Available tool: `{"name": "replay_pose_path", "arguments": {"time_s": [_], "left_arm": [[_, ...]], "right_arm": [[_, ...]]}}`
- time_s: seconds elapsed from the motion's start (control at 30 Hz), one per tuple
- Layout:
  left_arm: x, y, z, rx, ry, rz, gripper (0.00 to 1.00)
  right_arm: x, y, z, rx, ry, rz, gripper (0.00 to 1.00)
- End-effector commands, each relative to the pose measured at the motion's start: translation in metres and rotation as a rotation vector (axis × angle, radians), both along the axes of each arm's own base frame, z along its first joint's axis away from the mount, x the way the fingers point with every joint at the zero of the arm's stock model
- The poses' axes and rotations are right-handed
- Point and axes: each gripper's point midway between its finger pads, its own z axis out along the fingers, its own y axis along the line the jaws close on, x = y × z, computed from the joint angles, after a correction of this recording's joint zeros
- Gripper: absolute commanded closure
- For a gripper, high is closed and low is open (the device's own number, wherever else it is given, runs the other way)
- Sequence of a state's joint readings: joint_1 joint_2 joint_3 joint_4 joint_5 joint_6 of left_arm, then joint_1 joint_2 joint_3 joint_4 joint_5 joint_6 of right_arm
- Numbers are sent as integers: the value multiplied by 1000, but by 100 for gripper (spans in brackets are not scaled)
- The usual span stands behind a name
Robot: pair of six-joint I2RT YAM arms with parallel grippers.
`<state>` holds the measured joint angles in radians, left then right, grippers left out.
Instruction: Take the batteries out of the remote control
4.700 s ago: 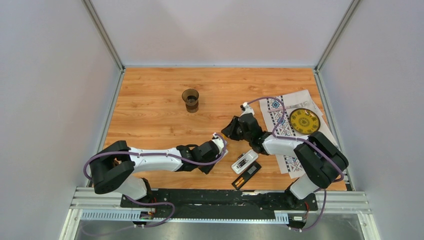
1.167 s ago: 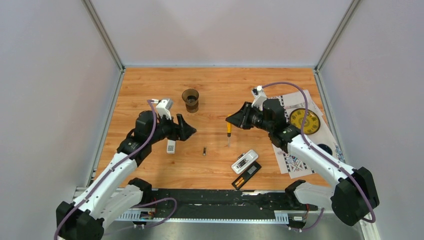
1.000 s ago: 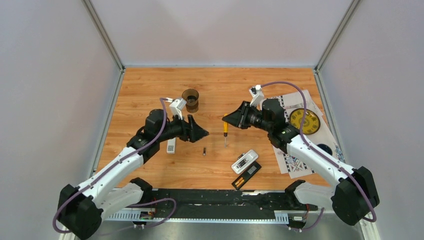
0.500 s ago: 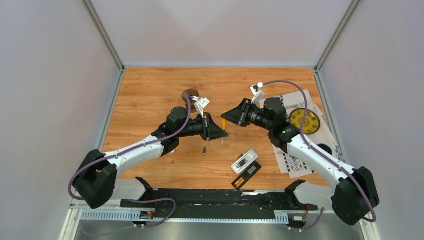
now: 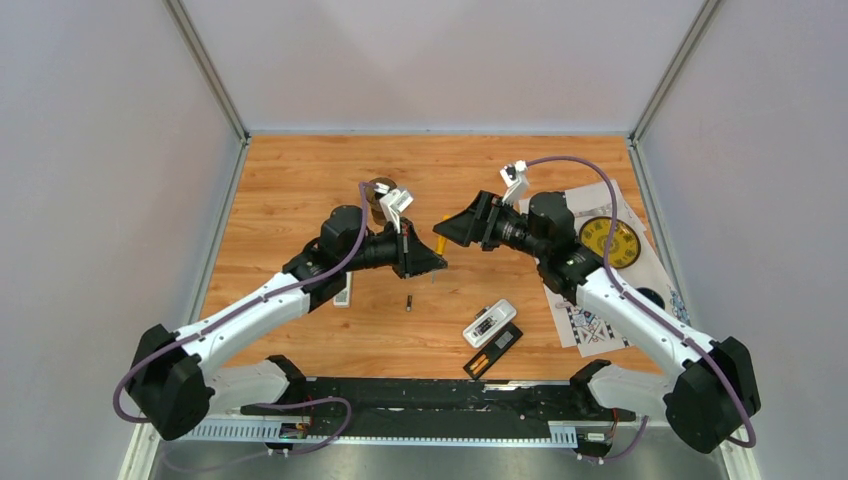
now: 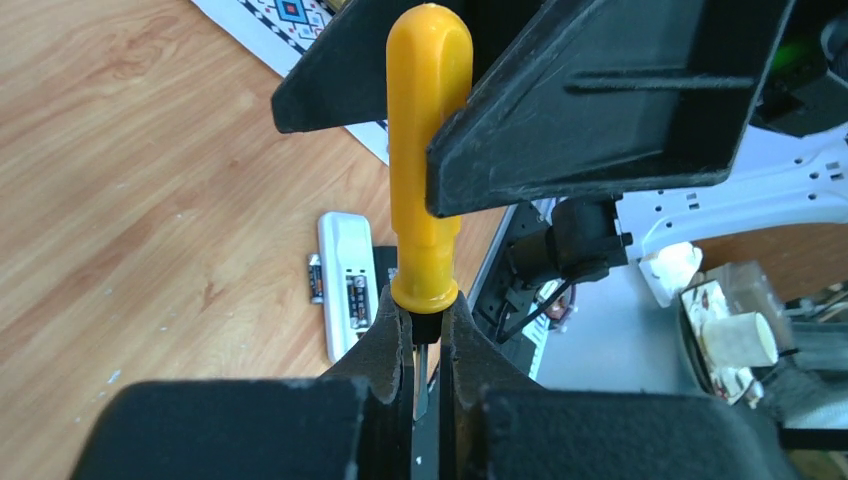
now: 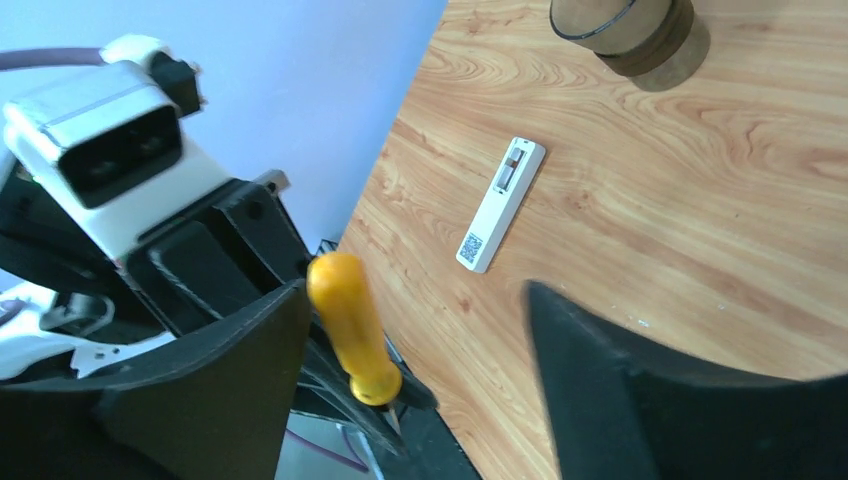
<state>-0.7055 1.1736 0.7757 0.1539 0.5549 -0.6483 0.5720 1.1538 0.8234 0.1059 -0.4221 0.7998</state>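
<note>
Meets arm to arm above the middle of the wooden table (image 5: 300,180). Clamps the left gripper (image 6: 425,350) tight on the metal shank of the screwdriver (image 6: 428,150), just under its yellow handle. Spreads the right gripper (image 7: 410,290) wide to either side of that handle. Leaves the white remote (image 5: 489,323) and black remote (image 5: 505,342) side by side near the bases, orange batteries (image 5: 481,362) seated in the black one. Leaves one loose dark battery (image 5: 409,301) flat on the wood, nearer the bases than the raised grippers, apart from both.
</note>
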Motion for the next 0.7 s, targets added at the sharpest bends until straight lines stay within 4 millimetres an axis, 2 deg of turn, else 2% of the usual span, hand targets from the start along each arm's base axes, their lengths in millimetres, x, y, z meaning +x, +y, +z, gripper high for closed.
{"name": "replay_pose_path", "arguments": {"time_s": [0.0, 0.07, 0.23, 0.47, 0.53, 0.6, 0.67], "left_arm": [[-6, 14, 13, 77, -106, -10, 100], [-9, 18, 16, 86, -121, -13, 100], [-16, 26, 21, 116, -152, -29, 100], [-21, 32, 31, 115, -187, -30, 100], [-22, 33, 33, 114, -188, -30, 100], [-23, 33, 34, 110, -188, -37, 100], [-25, 32, 34, 106, -188, -45, 100]], "right_arm": [[-8, 2, 41, 46, -100, 47, 7], [-12, 5, 48, 68, -125, 78, 0], [-31, 16, 65, 139, -170, 215, 0], [-43, 23, 66, 195, -160, 306, 0], [-45, 24, 65, 198, -154, 321, 9], [-46, 26, 63, 200, -142, 341, 22], [-47, 29, 61, 202, -127, 348, 24]]}}
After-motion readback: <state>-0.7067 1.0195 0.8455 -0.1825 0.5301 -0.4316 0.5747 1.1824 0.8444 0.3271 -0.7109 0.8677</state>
